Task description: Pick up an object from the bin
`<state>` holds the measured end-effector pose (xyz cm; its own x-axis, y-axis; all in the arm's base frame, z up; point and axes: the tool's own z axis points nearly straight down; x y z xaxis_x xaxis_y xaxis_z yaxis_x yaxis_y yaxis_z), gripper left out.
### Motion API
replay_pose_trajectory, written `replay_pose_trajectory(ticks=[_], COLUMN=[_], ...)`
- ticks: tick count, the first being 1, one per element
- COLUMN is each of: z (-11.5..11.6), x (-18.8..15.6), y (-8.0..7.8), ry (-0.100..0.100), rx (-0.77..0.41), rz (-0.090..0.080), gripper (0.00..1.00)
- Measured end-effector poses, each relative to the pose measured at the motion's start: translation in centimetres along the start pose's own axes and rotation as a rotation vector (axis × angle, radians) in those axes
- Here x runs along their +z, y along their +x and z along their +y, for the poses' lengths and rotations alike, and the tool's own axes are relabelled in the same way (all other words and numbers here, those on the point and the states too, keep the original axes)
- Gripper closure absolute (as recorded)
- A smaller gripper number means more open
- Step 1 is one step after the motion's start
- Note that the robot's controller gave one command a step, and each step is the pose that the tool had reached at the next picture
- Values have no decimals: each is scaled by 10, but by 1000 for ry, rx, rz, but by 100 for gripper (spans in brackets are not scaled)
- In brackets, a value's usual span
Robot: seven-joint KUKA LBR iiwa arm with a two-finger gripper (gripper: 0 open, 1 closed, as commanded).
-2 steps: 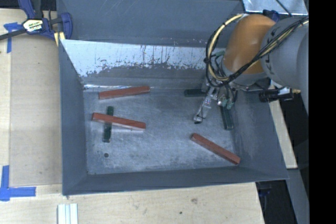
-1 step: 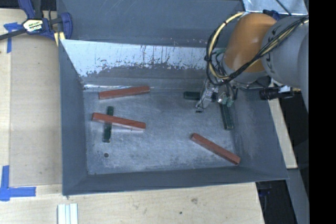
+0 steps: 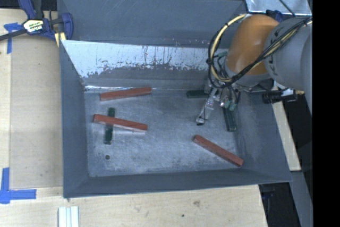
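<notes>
My gripper [image 3: 202, 118] hangs low in the right half of the bin, just in front of the back wall. A dark green stick [image 3: 230, 122] lies directly to its right, pointing toward the front. Another short dark green stick [image 3: 195, 94] lies behind the gripper at the foot of the back wall. A red-brown flat stick [image 3: 218, 150] lies slanted on the floor in front of the gripper, apart from it. I see nothing held in the gripper.
At the left, a red-brown stick [image 3: 125, 94] lies along the back wall. Another red-brown stick [image 3: 120, 123] crosses over a dark green stick [image 3: 109, 130]. The arm with its orange cover and cables leans in over the right rim.
</notes>
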<state>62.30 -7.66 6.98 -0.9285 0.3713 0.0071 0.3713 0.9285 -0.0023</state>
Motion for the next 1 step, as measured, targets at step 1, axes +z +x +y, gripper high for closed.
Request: replay_pose_trajectory(ticks=[1], z=[1], x=[-3], y=[-3], ry=[-3], rx=[0], rz=[-14], gripper=[100])
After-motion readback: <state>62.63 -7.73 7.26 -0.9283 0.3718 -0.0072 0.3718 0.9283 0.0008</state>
